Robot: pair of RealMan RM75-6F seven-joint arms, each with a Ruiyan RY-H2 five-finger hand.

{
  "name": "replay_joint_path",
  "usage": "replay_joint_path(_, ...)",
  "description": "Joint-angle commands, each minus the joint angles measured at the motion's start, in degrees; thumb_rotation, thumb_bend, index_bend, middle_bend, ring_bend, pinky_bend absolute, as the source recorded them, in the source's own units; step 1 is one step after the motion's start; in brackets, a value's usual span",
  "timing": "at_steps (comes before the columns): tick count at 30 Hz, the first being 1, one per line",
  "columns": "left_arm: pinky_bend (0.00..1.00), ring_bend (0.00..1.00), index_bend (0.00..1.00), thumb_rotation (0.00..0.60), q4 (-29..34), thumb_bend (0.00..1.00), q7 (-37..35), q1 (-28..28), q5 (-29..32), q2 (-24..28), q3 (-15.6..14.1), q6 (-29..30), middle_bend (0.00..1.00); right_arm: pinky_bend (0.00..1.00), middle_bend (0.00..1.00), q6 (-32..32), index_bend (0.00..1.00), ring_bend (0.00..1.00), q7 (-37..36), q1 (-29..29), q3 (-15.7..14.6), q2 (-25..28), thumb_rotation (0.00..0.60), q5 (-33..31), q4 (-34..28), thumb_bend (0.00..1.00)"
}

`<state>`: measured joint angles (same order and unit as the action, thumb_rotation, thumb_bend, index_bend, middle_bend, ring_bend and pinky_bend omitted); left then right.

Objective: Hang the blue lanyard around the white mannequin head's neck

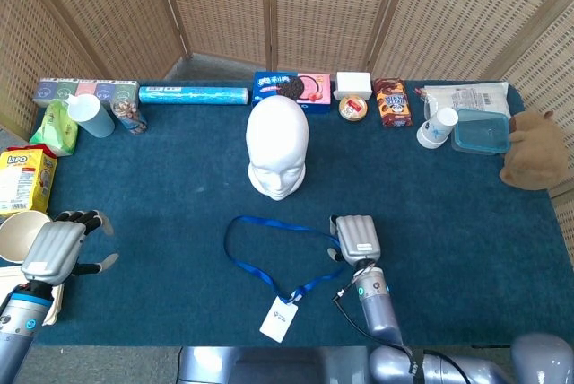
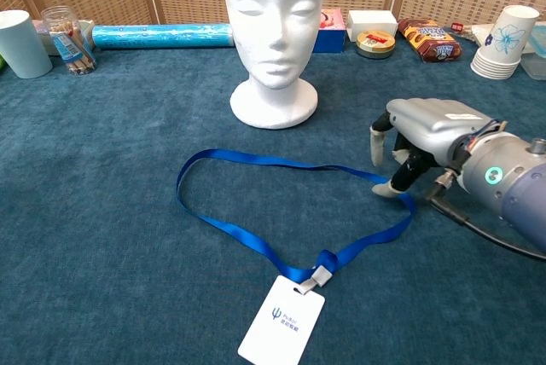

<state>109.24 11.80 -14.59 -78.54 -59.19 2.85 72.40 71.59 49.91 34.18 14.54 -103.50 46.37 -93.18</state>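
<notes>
The blue lanyard (image 1: 278,223) lies flat in a loop on the blue cloth, its strap (image 2: 256,159) in front of the white mannequin head (image 1: 277,146). The head (image 2: 274,15) stands upright, facing me. The lanyard's white badge card (image 2: 282,321) rests at the near end. My right hand (image 2: 418,130) hovers palm down at the loop's right bend, fingers curved and apart, one fingertip (image 2: 384,189) touching the strap there. It holds nothing. In the head view my right hand (image 1: 356,239) covers that bend. My left hand (image 1: 56,248) is palm down at the far left, fingers spread, away from the lanyard.
Along the back edge stand a blue roll (image 1: 193,95), a cookie box (image 1: 291,88), snack packs (image 1: 392,101), stacked paper cups (image 2: 503,41) and a plastic container (image 1: 480,131). A brown plush (image 1: 534,151) lies at the right edge. A yellow box (image 1: 22,178) and cream bowl (image 1: 18,236) sit by my left hand.
</notes>
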Motion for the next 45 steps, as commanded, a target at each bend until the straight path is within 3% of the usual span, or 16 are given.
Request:
replay_joint_path(1, 0.28, 0.36, 0.46, 0.528, -0.11, 0.22, 0.07, 0.02, 0.04, -0.05, -0.03, 0.08, 0.37, 1.0, 0.92, -0.27, 0.49, 1.0, 0.0, 0.53, 0.13, -0.28, 0.547, -0.7, 0.72, 0.26)
replay_joint_path(45, 0.28, 0.35, 0.46, 0.526, -1.21, 0.22, -1.6, -0.38, 0.36, -0.81, -0.35, -0.15, 0.38, 1.0, 0.92, -0.22, 0.53, 1.0, 2.18, 6.11, 0.22, -2.53, 0.546, -7.62, 6.3, 0.44)
